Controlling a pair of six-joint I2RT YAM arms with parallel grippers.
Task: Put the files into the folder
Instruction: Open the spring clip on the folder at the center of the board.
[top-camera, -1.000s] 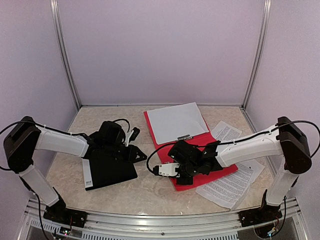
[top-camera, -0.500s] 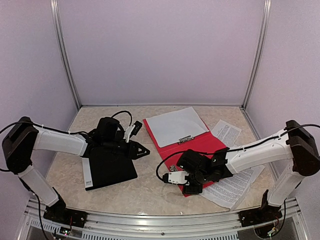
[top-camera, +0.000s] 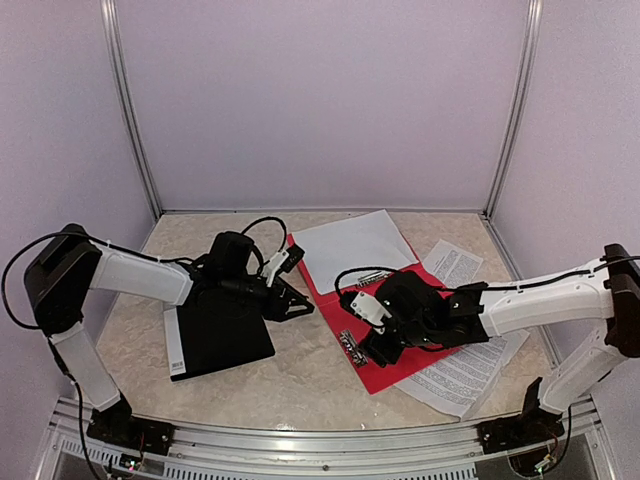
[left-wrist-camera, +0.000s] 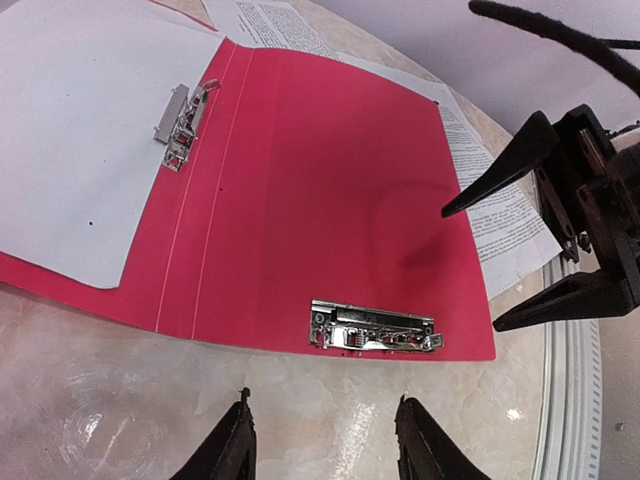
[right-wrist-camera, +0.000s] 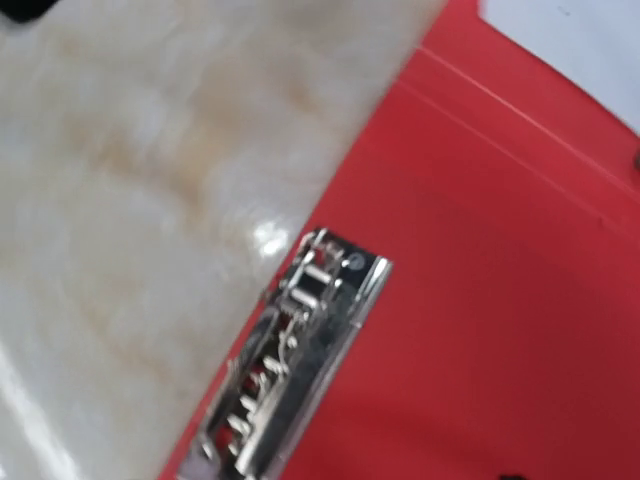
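Note:
The red folder (top-camera: 415, 350) lies open and flat on the table. A nearly blank white sheet of the files (top-camera: 350, 245) rests on its far half under a metal clip (left-wrist-camera: 180, 115). A second clip (left-wrist-camera: 372, 328) sits at the bare red half's edge. More files, printed with text (top-camera: 455, 375), lie on the table right of the folder. My left gripper (left-wrist-camera: 322, 425) hovers open over the marble just short of that clip, holding nothing. My right gripper (left-wrist-camera: 470, 270) stands open above the red half's left edge; its fingers are out of frame in the right wrist view.
A black board (top-camera: 215, 335) with a white label strip lies under the left arm. Another printed sheet (top-camera: 450, 262) lies at the back right. Purple walls and metal posts (top-camera: 135, 110) close in the table (top-camera: 300, 380).
The right gripper has opened and swung from the folder's front edge to above its red half. The left gripper has moved right toward the folder, opening wider.

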